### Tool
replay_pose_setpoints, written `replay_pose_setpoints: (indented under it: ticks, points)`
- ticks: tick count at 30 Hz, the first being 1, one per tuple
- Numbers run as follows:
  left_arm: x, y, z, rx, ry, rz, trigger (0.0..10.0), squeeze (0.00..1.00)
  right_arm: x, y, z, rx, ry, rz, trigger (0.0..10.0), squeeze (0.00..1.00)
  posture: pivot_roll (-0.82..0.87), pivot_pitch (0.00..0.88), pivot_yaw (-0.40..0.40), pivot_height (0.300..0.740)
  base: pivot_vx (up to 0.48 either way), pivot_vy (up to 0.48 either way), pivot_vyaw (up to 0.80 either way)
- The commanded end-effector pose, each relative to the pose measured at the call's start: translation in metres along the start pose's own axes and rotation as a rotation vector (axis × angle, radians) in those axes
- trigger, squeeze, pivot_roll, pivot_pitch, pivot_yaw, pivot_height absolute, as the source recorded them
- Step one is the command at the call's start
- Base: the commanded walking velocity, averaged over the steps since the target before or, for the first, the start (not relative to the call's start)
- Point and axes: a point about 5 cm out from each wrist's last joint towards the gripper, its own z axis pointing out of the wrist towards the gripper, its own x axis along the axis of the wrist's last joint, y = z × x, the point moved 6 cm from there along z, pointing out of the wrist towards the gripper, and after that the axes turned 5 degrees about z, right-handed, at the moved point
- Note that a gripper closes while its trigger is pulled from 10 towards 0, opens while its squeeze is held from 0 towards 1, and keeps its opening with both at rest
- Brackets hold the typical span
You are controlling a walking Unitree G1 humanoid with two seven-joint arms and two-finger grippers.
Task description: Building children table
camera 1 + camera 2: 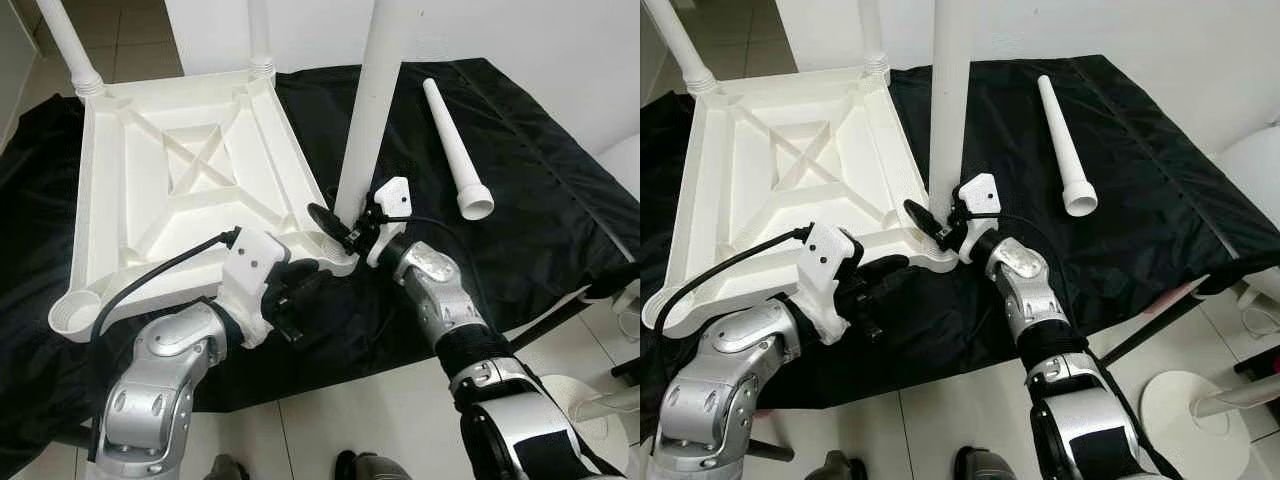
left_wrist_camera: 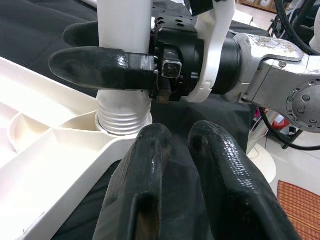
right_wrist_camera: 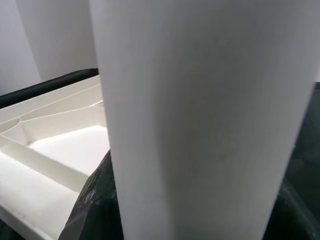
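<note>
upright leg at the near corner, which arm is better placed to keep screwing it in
Right. The right gripper is clamped round the upright leg just above its threaded base at the table top's near corner socket. The left gripper is held open above the black cloth beside that corner, holding nothing.

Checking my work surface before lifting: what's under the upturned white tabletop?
A black cloth lies under the tabletop, spreading past its edges. What's beneath the cloth is covered.
</note>
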Motion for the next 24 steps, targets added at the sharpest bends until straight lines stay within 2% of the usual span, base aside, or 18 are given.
replay_pose_setpoints:
  ticks: [1, 6, 7, 11, 15, 16, 20, 22, 24]
  points:
    - [0.001, -0.008, -0.002, 0.103, -0.001, 0.011, 10.0, 0.0, -0.053, 0.0, -0.018, -0.078, -0.171, 0.118, 10.0, 0.0, 0.05, 0.137, -0.004, 0.74, 0.0, 0.0, 0.0]
    - [0.001, -0.007, -0.002, 0.103, -0.003, 0.011, 10.0, 0.0, -0.052, 0.005, -0.017, -0.162, -0.148, 0.131, 10.0, 0.0, 0.05, 0.133, -0.008, 0.74, 0.0, 0.0, 0.0]
    - [0.0, -0.006, -0.002, 0.101, -0.004, 0.009, 10.0, 0.0, -0.047, 0.0, -0.014, -0.212, -0.114, 0.125, 10.0, 0.0, 0.05, 0.129, -0.011, 0.74, 0.0, 0.0, 0.0]
    - [0.0, -0.005, -0.001, 0.098, -0.003, 0.008, 10.0, 0.0, -0.044, -0.005, -0.011, -0.265, -0.1, 0.124, 10.0, 0.0, 0.05, 0.125, -0.012, 0.74, 0.0, 0.0, 0.0]
    - [-0.001, -0.004, 0.001, 0.093, 0.0, 0.007, 10.0, 0.0, -0.042, 0.0, -0.012, -0.423, -0.088, 0.135, 10.0, 0.0, 0.04, 0.12, -0.019, 0.74, 0.0, 0.0, 0.0]
    - [-0.001, -0.004, 0.001, 0.093, 0.0, 0.007, 10.0, 0.0, -0.042, 0.0, -0.012, -0.423, -0.088, 0.135, 10.0, 0.0, 0.04, 0.12, -0.019, 0.74, 0.0, 0.0, 0.0]
    - [-0.002, -0.002, 0.003, 0.089, 0.002, 0.002, 10.0, 0.0, -0.038, 0.009, -0.018, -0.633, -0.05, 0.168, 10.0, 0.0, 0.04, 0.105, -0.032, 0.74, 0.0, 0.0, 0.0]
    - [-0.002, -0.002, 0.003, 0.088, 0.002, 0.002, 10.0, 0.0, -0.037, 0.009, -0.019, -0.655, -0.047, 0.17, 10.0, 0.0, 0.04, 0.105, -0.032, 0.74, 0.0, 0.0, 0.0]
    - [-0.002, -0.001, 0.003, 0.088, 0.004, 0.001, 10.0, 0.0, -0.035, -0.001, -0.018, -0.681, -0.018, 0.21, 10.0, 0.0, 0.04, 0.099, -0.039, 0.74, 0.0, 0.0, 0.0]
